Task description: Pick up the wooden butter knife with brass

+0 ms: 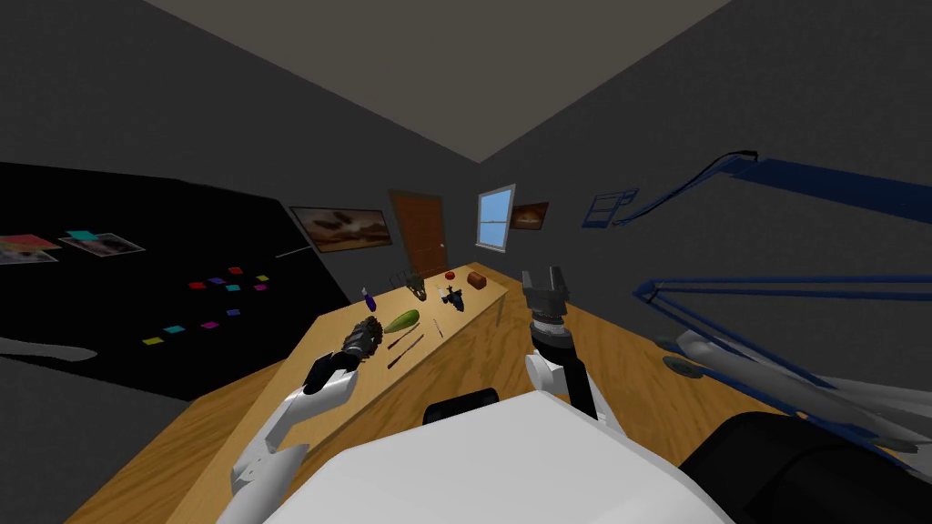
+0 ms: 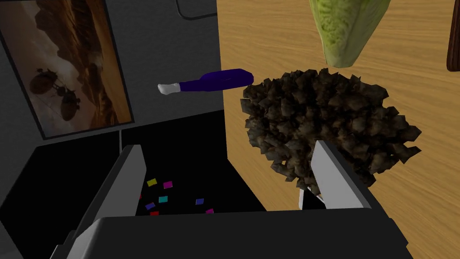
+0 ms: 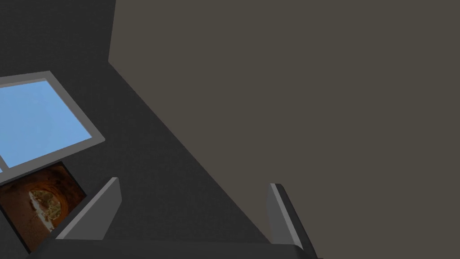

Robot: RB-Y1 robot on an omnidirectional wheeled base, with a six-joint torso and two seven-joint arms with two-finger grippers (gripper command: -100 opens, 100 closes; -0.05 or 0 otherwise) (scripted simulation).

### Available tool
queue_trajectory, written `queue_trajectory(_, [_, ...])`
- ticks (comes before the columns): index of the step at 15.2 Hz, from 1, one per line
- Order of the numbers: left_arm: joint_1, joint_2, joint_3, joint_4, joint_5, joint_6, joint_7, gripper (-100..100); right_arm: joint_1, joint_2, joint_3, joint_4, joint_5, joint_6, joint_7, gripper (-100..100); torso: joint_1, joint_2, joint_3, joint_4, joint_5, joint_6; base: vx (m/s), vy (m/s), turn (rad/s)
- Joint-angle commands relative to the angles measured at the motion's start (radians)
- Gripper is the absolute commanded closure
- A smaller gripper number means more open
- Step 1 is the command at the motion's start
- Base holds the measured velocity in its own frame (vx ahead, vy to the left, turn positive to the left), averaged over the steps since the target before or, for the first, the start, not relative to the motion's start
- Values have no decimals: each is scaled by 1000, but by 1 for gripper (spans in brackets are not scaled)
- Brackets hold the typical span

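Observation:
Two thin dark knives lie side by side on the wooden table (image 1: pixel 482 350): one (image 1: pixel 406 350) nearer me, one (image 1: pixel 400 337) beside the green leafy vegetable (image 1: pixel 401 320). I cannot tell which is the butter knife. A dark brown end (image 2: pixel 453 42) shows past the vegetable (image 2: pixel 348 27) in the left wrist view. My left gripper (image 1: pixel 350 350) (image 2: pixel 228 150) is open at the table's left edge, one finger (image 2: pixel 334 180) over a dark spiky lump (image 2: pixel 328 126), the other off the edge. My right gripper (image 1: pixel 544 275) (image 3: pixel 194 184) is raised to the right of the table, open and empty.
A purple bottle (image 1: pixel 369 298) (image 2: pixel 215 81) stands beyond the spiky lump. A third slim utensil (image 1: pixel 438 327) lies mid-table. Farther off are a dark basket (image 1: pixel 417 285), small dark items (image 1: pixel 453 298), a red thing (image 1: pixel 450 274) and a brown block (image 1: pixel 477 279). Blue frames (image 1: pixel 728 300) stand right.

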Motion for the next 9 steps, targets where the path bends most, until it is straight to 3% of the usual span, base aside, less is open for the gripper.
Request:
queue_trajectory(1, [-25, 7, 19, 50, 2, 50, 18, -100, 0, 0, 0, 0, 0, 0, 0, 0, 0, 0, 0, 0, 0, 0, 19, -17, -148])
queue_trajectory(3, [-25, 7, 19, 52, 2, 74, 18, -100, 0, 0, 0, 0, 0, 0, 0, 0, 0, 0, 0, 0, 0, 0, 17, -14, -84])
queue_trajectory(4, [-48, 13, 35, 93, 4, 109, 34, -100, 0, 0, 0, 0, 0, 0, 0, 0, 0, 0, 0, 0, 0, 0, 20, -20, -96])
queue_trajectory(6, [-48, 13, 35, 99, 4, 129, 34, -100, 0, 0, 0, 0, 0, 0, 0, 0, 0, 0, 0, 0, 0, 0, 20, -17, -95])
queue_trajectory(7, [-71, 19, 51, 146, 7, 158, 49, -100, 0, 0, 0, 0, 0, 0, 0, 0, 0, 0, 0, 0, 0, 0, 21, -18, -123])
queue_trajectory(9, [-71, 19, 51, 146, 7, 183, 49, -100, 0, 0, 0, 0, 0, 0, 0, 0, 0, 0, 0, 0, 0, 0, 19, -16, -92])
